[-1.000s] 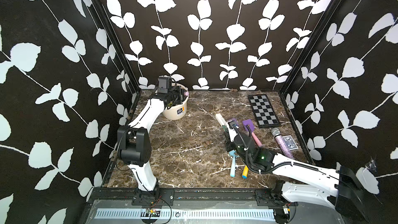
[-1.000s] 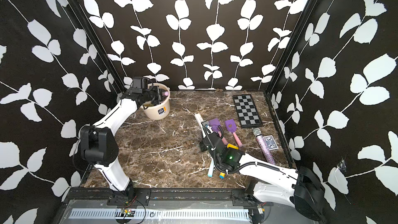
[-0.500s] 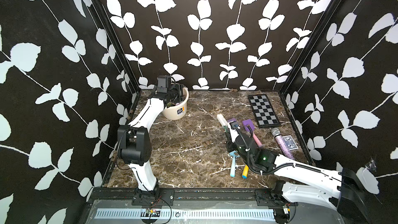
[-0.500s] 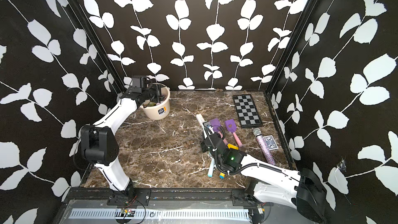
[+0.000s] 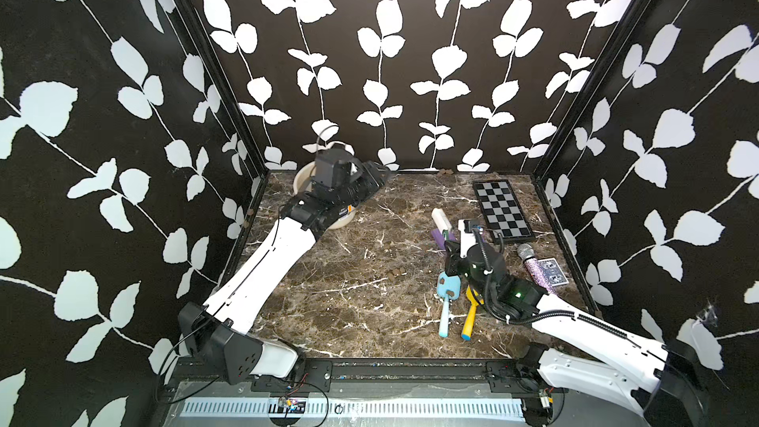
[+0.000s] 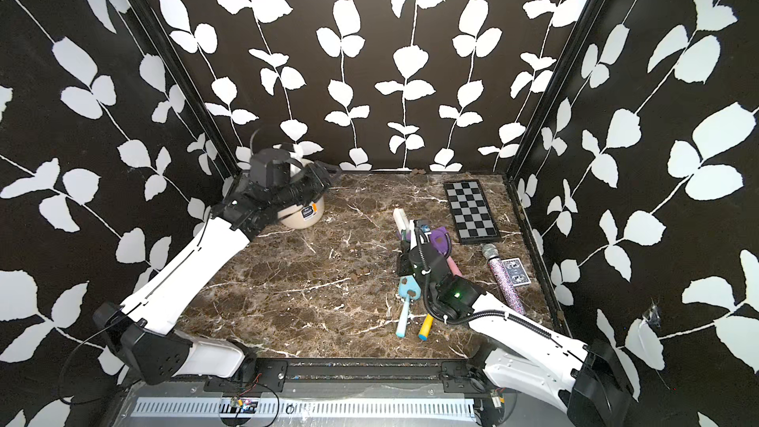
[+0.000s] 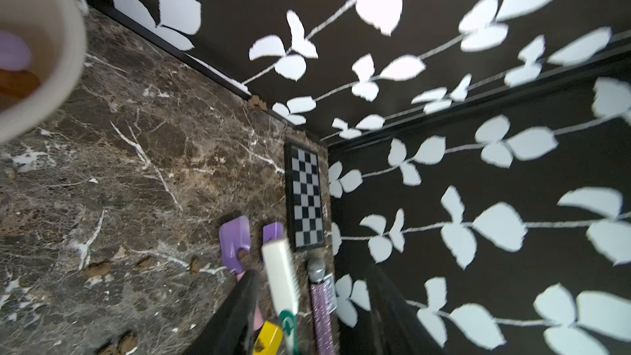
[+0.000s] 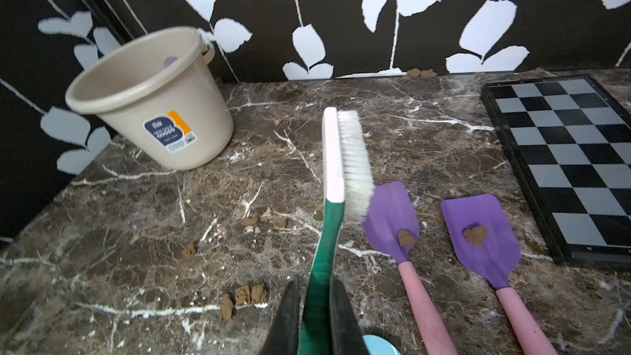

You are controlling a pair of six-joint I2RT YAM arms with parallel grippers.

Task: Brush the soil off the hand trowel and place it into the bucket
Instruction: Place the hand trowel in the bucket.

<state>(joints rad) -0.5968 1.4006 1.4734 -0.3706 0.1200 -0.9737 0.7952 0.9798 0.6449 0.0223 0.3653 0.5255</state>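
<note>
Fingers (image 7: pixel 239 312) of the left gripper (image 5: pixel 377 175) stand apart with nothing between them. The gripper hangs just right of the bucket (image 5: pixel 302 178), at the far left corner of the marble table (image 5: pixel 353 301). The bucket sits close to both the left wall (image 5: pixel 123 158) and the far wall (image 5: pixel 390 55), and the left arm (image 5: pixel 263 273) partly hides it in both top views. A lilac rounded piece (image 7: pixel 13 52) shows inside it.

The right gripper (image 8: pixel 319 315) is clamped on the green handle of the brush (image 8: pixel 333 151). Its white bristles reach the blade edge of the left of two purple trowels (image 8: pixel 392 213), though contact cannot be judged. Each purple blade carries a lump of soil (image 8: pixel 475 234).

Nearer lie a blue trowel (image 5: pixel 447 286), also soiled, and a yellow trowel (image 5: pixel 469 316), side by side. To the right, a chessboard (image 5: pixel 502 209), a microphone (image 5: pixel 534 269) and a card pack (image 5: pixel 552 272) crowd the right edge. Between the bucket and the trowels stretches a broad run of marble, dotted only with soil pellets.
</note>
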